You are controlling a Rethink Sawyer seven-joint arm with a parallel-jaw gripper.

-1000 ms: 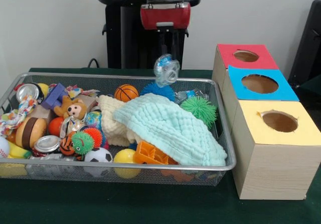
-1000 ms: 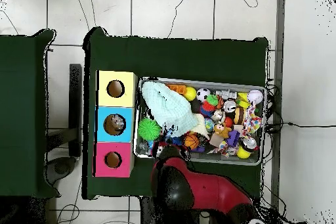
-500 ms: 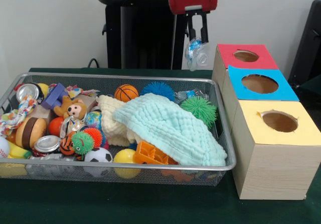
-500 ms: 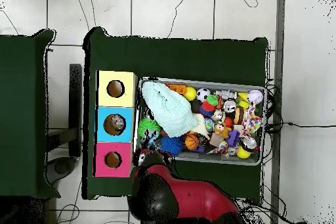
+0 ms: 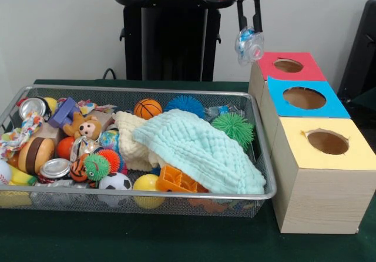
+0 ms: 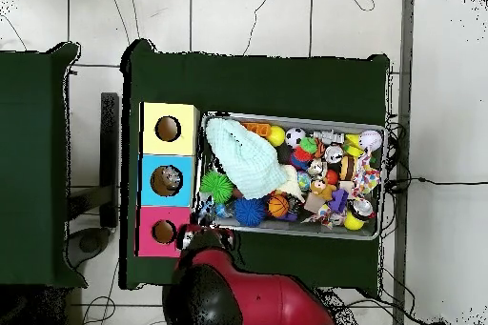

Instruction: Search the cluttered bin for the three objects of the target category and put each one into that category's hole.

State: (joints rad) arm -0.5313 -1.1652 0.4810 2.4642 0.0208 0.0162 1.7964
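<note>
Upper right, the gripper [image 5: 249, 36] is clamping a crumpled bottle [image 5: 249, 43] beside the red box [image 5: 276, 74], risking dropping it short

In the front view the bin [image 5: 258, 150] sits on the table [image 5: 176, 238], with three boxes [image 5: 320, 174] in a row just to its right, each with a hole on top. A cloth [image 5: 200, 150] lies over the bin's right half; a spiky ball [image 5: 234, 127] rests behind it by the right wall. Balls, cans and a plush toy [image 5: 87, 127] crowd the left half. The gripper [image 5: 249, 28] hangs above the bin's far right corner, left of the farthest box [image 5: 288, 68], clamped on a crumpled bottle [image 5: 249, 44].
</note>
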